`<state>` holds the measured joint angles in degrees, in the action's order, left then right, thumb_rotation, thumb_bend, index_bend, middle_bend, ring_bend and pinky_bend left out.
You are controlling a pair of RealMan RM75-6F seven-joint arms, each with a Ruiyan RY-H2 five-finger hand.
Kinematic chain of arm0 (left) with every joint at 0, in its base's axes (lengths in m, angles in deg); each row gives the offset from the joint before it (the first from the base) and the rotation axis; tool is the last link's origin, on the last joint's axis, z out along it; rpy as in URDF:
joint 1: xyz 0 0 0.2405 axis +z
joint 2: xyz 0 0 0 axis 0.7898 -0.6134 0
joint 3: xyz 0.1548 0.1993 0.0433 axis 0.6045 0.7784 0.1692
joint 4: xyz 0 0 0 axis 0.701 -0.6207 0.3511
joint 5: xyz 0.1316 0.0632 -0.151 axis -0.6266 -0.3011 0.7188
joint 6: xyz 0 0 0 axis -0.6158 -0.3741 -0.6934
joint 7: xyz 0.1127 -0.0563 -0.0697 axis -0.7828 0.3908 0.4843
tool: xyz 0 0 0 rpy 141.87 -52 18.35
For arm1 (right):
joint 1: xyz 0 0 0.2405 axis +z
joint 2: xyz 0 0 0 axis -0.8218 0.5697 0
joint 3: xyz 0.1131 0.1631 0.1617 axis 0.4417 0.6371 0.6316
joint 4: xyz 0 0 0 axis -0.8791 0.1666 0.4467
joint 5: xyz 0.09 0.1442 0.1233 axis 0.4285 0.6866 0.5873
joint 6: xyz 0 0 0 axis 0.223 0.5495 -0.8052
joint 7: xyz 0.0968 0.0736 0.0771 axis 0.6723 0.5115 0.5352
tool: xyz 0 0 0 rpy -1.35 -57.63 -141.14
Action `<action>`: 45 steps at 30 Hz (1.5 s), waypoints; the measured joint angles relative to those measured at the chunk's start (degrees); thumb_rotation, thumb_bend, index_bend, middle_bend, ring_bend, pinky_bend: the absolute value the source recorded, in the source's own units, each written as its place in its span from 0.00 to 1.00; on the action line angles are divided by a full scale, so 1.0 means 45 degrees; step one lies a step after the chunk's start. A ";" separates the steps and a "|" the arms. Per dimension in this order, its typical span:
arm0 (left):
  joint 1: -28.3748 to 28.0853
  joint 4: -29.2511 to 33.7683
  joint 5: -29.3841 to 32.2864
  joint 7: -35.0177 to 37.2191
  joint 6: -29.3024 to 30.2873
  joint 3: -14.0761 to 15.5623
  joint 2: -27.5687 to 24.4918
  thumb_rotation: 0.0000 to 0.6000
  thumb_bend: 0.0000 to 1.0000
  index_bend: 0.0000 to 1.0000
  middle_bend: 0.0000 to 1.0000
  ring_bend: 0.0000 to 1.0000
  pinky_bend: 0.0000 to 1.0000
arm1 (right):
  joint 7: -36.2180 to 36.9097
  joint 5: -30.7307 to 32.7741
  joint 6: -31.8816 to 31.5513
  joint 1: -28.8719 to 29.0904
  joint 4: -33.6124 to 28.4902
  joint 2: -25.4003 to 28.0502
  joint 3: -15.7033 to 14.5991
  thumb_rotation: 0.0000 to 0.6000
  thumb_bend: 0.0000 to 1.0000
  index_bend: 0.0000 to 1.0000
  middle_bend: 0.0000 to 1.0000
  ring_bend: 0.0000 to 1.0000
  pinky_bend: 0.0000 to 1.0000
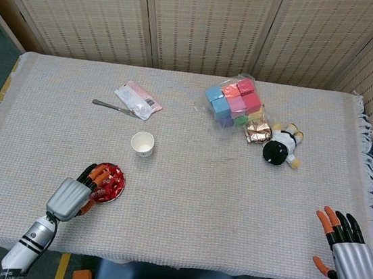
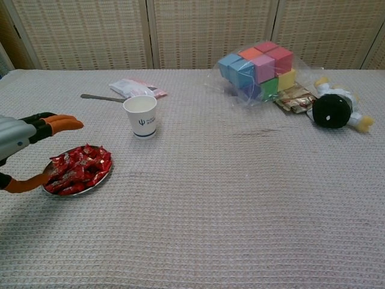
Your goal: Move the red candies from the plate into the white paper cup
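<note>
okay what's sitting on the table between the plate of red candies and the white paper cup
Nothing. Between the plate of red candies and the white paper cup there is only bare tablecloth, clearest in the chest view. The left hand hangs open over the plate's near side.
</note>
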<state>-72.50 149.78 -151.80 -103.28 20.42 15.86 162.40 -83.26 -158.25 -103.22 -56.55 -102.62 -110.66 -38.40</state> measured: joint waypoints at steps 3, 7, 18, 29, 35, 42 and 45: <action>-0.0287 -0.0216 0.0360 -0.0349 -0.0375 -0.0066 0.0245 1.00 0.40 0.00 0.00 0.04 0.93 | -0.0083 0.0171 0.0189 0.0078 -0.0042 -0.0043 0.0035 1.00 0.11 0.00 0.00 0.00 0.00; -0.0551 -0.0497 0.1013 -0.0953 -0.0861 -0.0094 0.0533 1.00 0.40 0.00 0.00 0.04 0.94 | -0.0096 0.0248 0.0292 0.0155 -0.0084 -0.0034 0.0054 1.00 0.11 0.00 0.00 0.00 0.00; -0.1144 -0.1378 0.2568 -0.1969 -0.1667 0.0081 0.1182 1.00 0.40 0.04 0.06 0.20 0.95 | -0.0212 0.0456 0.0442 0.0244 -0.0104 -0.0086 0.0080 1.00 0.11 0.00 0.00 0.00 0.00; -0.1361 -0.1705 0.2416 -0.1714 -0.1269 0.0332 0.1395 1.00 0.40 0.17 0.18 0.32 0.96 | -0.0290 0.0525 0.0447 0.0258 -0.0116 -0.0111 0.0059 1.00 0.11 0.00 0.00 0.00 0.00; -0.1454 -0.1506 0.2313 -0.1490 -0.1171 0.0479 0.1268 1.00 0.40 0.18 0.19 0.32 0.97 | -0.0325 0.0567 0.0499 0.0288 -0.0130 -0.0123 0.0044 1.00 0.11 0.00 0.00 0.00 0.00; -0.1629 -0.1317 0.2510 -0.1171 -0.1343 0.0504 0.1082 1.00 0.40 0.27 0.26 0.34 0.98 | -0.0354 0.0614 0.0498 0.0289 -0.0153 -0.0116 0.0033 1.00 0.11 0.00 0.00 0.00 0.00; -0.1678 -0.1381 0.2488 -0.0990 -0.1317 0.0516 0.1085 1.00 0.40 0.30 0.30 0.36 0.98 | -0.0378 0.0641 0.0528 0.0300 -0.0149 -0.0121 0.0029 1.00 0.11 0.00 0.00 0.00 0.00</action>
<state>-80.05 143.57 -140.60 -107.73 14.50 18.18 167.28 -84.96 -155.37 -100.84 -55.20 -103.30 -111.21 -38.27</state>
